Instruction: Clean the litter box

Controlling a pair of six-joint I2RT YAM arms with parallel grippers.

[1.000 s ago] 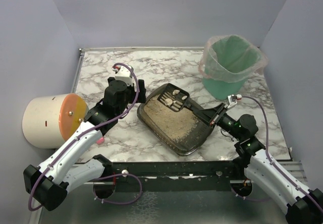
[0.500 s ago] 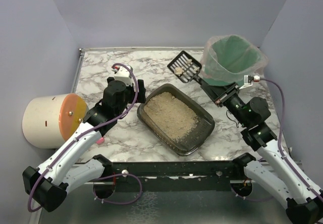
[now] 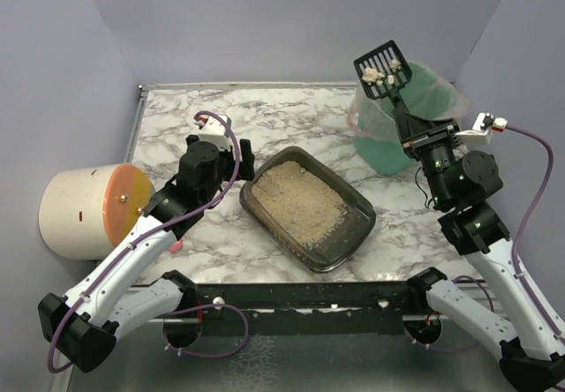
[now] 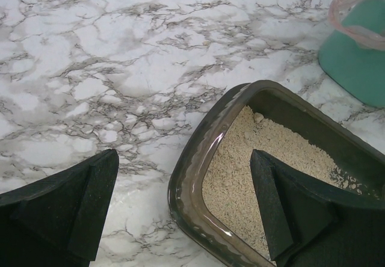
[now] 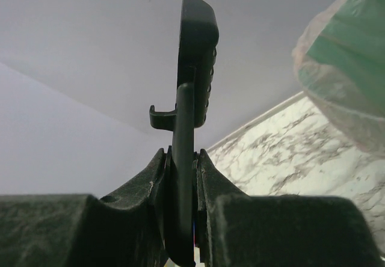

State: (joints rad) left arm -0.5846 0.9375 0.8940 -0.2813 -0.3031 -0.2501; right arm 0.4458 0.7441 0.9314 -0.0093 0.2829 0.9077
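Top external view, over the marble table point(image 3: 177, 118): the litter box point(image 3: 357, 226) — a shallow dark tray of beige sandy litter — sits at the middle of the tabletop, turned at an angle, between the two arms. At its left corner, the left gripper point(image 3: 244, 161) stands with jaws spread wide and nothing between them; the left wrist view shows one finger point(image 4: 90, 201) over bare marble outside the box and the other over the litter inside, the rim running between them. To the far right of the litter box, the right gripper point(image 3: 417, 138) pinches the handle of a black slotted scoop point(image 3: 383, 70), raised well clear of the table with pale clumps point(image 3: 375, 76) resting on its head. In the right wrist view the fingers press flat against either side of the handle, the scoop standing edge-on. Behind it stands a green bucket point(image 3: 397, 140) lined with a clear bag — beyond the litter box's far right corner and apart from it. A white cylinder with an orange face point(image 3: 84, 211) lies well to the box's left.
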